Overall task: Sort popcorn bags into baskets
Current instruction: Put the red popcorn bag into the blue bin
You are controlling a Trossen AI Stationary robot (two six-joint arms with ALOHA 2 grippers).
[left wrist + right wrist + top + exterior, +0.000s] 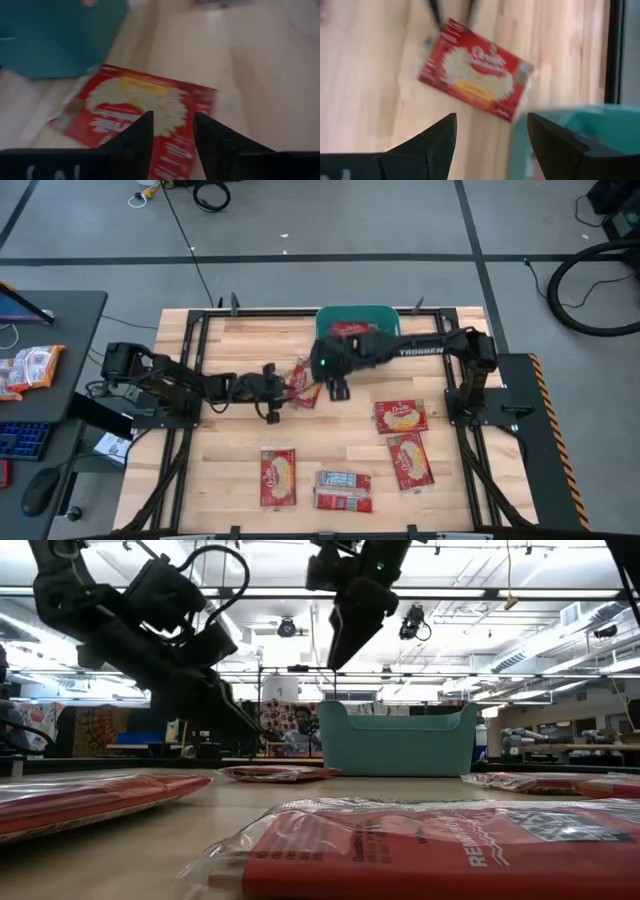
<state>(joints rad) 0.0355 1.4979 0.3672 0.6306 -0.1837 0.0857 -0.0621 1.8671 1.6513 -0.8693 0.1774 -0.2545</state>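
A red popcorn bag point(305, 387) with a cream oval lies flat on the table just in front of the teal basket point(358, 320). It also shows in the left wrist view point(145, 107) and the right wrist view point(475, 70). My left gripper point(172, 120) is open and low, its fingers standing over the bag's near-left end without plainly touching it. My right gripper point(491, 125) is open and hangs well above the table point(340, 645), right of the bag and beside the basket point(570, 135). One red packet point(347, 330) lies inside the basket.
Several more bags lie on the near half of the table: two on the right point(400, 416) point(410, 460), one red point(278, 477), and one showing its grey-white back point(343, 490). Black frame rails point(200, 330) edge the table. Orange-red packets point(30, 367) and a keyboard point(20, 440) sit on the left desk.
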